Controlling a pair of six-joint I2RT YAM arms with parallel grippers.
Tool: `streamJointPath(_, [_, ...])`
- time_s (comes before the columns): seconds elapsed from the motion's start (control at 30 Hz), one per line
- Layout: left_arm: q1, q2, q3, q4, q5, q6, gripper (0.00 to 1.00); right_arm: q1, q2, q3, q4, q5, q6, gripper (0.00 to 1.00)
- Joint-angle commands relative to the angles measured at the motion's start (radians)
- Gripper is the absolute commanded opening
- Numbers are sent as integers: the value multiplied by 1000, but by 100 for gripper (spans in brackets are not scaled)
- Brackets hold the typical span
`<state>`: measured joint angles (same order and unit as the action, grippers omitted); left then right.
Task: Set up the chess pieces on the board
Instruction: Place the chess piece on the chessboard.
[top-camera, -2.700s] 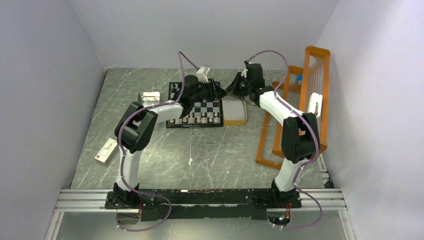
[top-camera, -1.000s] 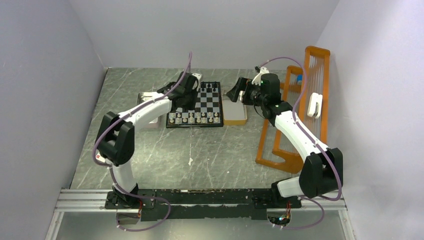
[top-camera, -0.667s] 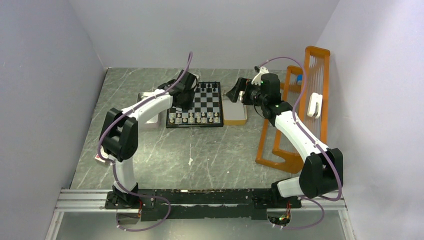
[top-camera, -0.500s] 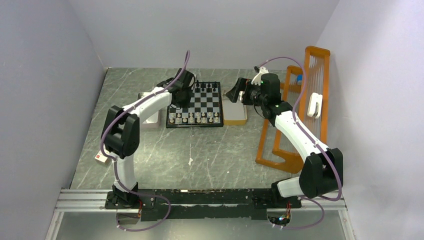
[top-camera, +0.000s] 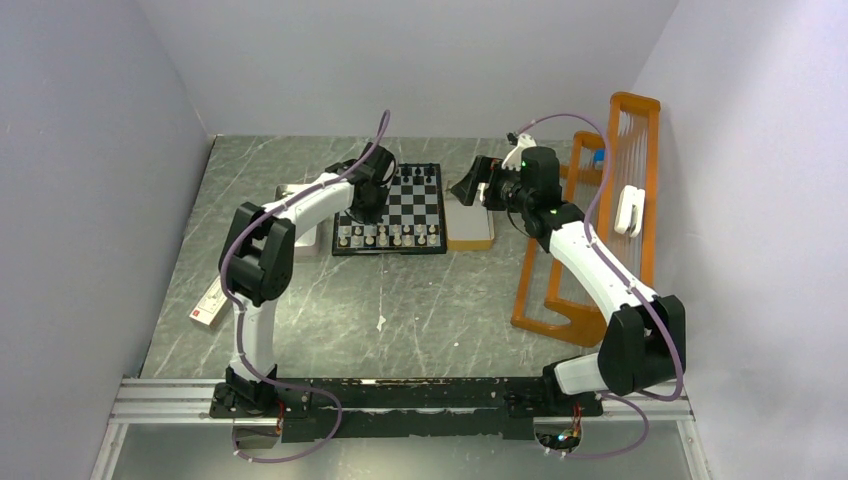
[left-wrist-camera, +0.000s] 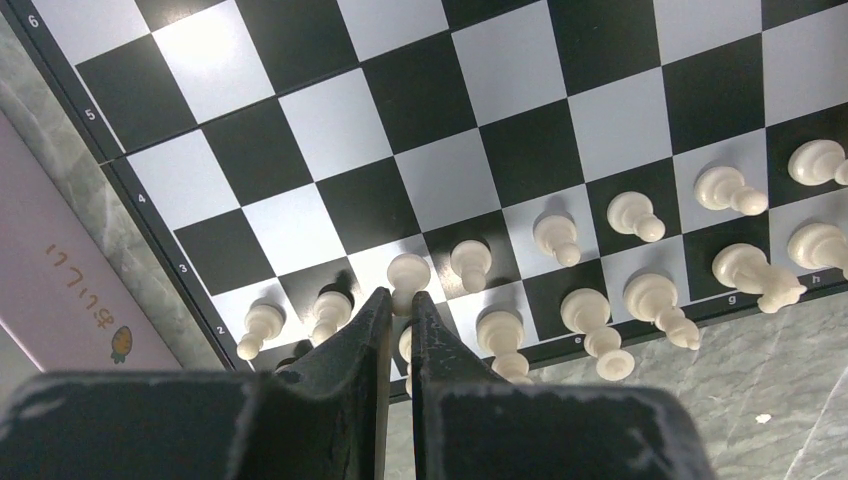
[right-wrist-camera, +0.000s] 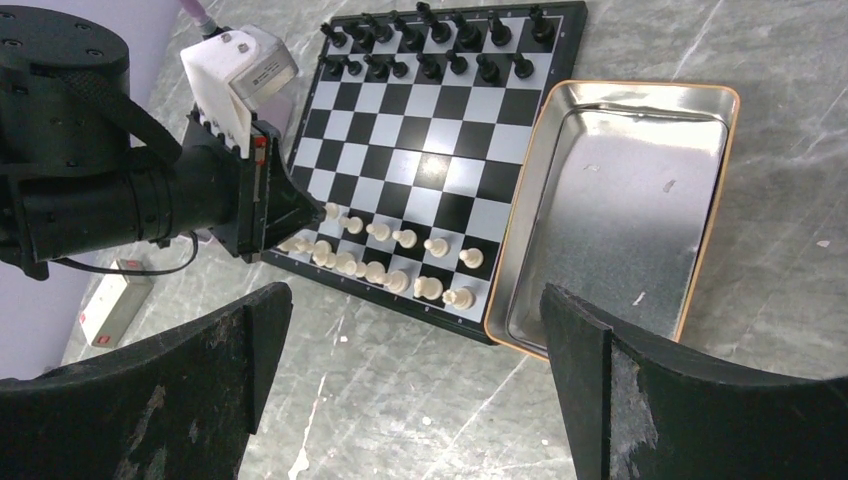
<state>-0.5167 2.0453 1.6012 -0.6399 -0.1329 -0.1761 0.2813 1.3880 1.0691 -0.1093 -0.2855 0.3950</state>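
Black fingers of the left gripper (left-wrist-camera: 399, 298) stand nearly together at a small cream pawn (left-wrist-camera: 408, 268) on the second rank; clamped or freed cannot be determined. The black-and-white checked chessboard (left-wrist-camera: 345, 125) carries cream chessmen (left-wrist-camera: 635, 215) on two near ranks, black chessmen (right-wrist-camera: 430, 65) on two far ranks. The right gripper (right-wrist-camera: 415, 300), spread wide and empty, hovers near the silvery metal tray (right-wrist-camera: 620, 200). Setup appears nearly complete; seating this pawn remains.
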Motion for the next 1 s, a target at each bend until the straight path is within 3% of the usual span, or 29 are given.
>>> streamJointPath(0.0, [4, 16, 44, -42, -2, 18, 7, -4, 14, -6, 29, -17, -12, 100])
streamJointPath(0.97, [4, 76, 118, -150, 24, 45, 7, -5, 23, -2, 16, -6, -23, 100])
